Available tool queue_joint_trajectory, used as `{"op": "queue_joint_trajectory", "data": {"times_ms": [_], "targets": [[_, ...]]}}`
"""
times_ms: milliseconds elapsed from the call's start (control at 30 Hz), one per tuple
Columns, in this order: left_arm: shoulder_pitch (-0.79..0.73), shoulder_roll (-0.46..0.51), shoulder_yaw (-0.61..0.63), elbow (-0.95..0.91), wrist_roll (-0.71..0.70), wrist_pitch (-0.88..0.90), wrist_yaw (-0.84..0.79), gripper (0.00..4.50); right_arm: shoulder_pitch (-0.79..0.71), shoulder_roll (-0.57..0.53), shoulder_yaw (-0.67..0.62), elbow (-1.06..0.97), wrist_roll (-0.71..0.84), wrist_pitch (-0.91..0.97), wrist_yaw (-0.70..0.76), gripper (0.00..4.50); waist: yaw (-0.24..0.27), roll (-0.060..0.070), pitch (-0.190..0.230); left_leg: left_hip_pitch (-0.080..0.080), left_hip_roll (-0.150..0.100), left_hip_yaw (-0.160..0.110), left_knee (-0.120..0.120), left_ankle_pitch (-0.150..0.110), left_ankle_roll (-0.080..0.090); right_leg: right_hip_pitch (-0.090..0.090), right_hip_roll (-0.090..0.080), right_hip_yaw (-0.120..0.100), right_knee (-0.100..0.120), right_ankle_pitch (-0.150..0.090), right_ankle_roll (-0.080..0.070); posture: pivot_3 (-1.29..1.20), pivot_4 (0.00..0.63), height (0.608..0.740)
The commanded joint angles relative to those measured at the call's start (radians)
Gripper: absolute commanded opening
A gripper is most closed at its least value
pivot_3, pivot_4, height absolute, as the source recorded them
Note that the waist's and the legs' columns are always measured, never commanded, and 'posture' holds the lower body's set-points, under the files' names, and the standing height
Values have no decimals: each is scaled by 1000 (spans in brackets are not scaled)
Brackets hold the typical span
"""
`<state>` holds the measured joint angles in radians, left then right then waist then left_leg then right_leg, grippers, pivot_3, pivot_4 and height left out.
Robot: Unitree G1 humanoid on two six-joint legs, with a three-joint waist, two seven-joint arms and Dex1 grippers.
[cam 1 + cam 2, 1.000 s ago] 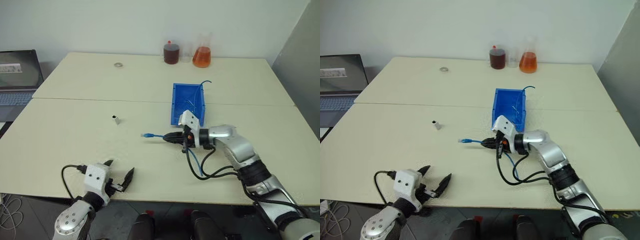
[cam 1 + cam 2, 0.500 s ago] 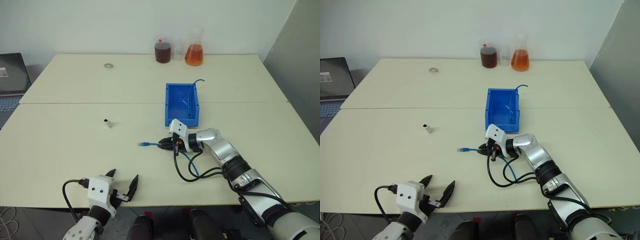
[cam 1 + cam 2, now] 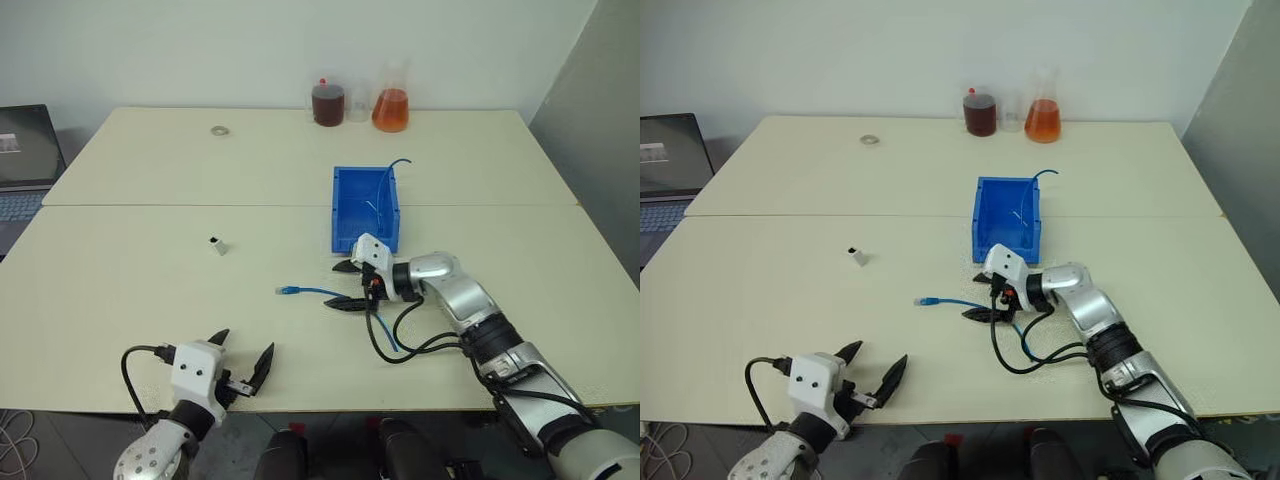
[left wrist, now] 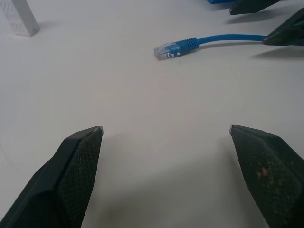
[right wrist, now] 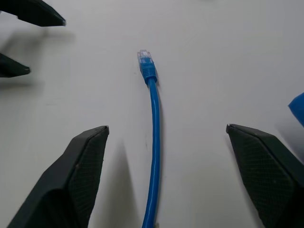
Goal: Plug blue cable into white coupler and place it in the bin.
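The blue cable (image 3: 310, 291) lies flat on the table, its pale plug (image 3: 287, 290) pointing left. My right gripper (image 3: 343, 286) is open, one finger on each side of the cable (image 5: 154, 142) without touching it. Another blue cable rises out of the bin (image 3: 337, 210), which stands just behind the right gripper. The white coupler (image 3: 216, 245) stands alone on the table to the left, also seen in the left wrist view (image 4: 21, 19). My left gripper (image 3: 243, 351) hovers open and empty at the table's near edge, pointing toward the plug (image 4: 171, 48).
Two glass flasks of dark (image 3: 328, 103) and orange (image 3: 390, 108) liquid stand at the back edge. A flat metal ring (image 3: 218, 130) lies at the back left. A laptop (image 3: 25, 150) sits off the table's left side. Black arm cables (image 3: 400, 345) loop under my right wrist.
My right gripper has opened and let go of the blue cable, which now rests on the table between its fingers. The left gripper stays open in place.
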<state>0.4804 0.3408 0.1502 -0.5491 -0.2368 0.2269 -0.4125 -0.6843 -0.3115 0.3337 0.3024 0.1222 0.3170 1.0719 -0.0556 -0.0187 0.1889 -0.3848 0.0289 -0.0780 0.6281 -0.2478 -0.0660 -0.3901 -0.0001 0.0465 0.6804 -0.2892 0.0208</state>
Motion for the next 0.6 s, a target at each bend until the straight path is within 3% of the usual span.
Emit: {"op": "queue_joint_trajectory", "data": {"times_ms": [33,167,300,433,600], "targets": [[-135,127,76,64,-82,46,-119,4500,35,-77,-105,-266,142,194,31,4439,6,1,1,0,0,-1,0,0,0,0,0,-1,1,0,0,0,150,740],[-319,281,11,205,-122,78,-334,4500,80,-172,-182,-454,255,349,40,4439,16,1,0,1,-1,-3,2,0,0,2,1,-3,2,0,0,0,150,740],[-557,363,-107,448,-101,44,-558,4500,154,-255,-246,-589,320,437,12,4439,23,0,0,1,-1,-2,2,0,0,2,1,-3,1,0,0,0,150,740],[-816,368,-217,763,-15,-78,-715,4500,218,-290,-293,-688,364,506,-53,4439,24,0,0,0,0,-2,2,1,0,2,3,-3,1,0,0,0,150,740],[-1016,351,-277,1039,45,-202,-840,4500,259,-290,-331,-770,407,562,-136,4439,13,0,0,-1,1,-2,2,1,0,1,4,-3,1,0,0,0,150,740]]}}
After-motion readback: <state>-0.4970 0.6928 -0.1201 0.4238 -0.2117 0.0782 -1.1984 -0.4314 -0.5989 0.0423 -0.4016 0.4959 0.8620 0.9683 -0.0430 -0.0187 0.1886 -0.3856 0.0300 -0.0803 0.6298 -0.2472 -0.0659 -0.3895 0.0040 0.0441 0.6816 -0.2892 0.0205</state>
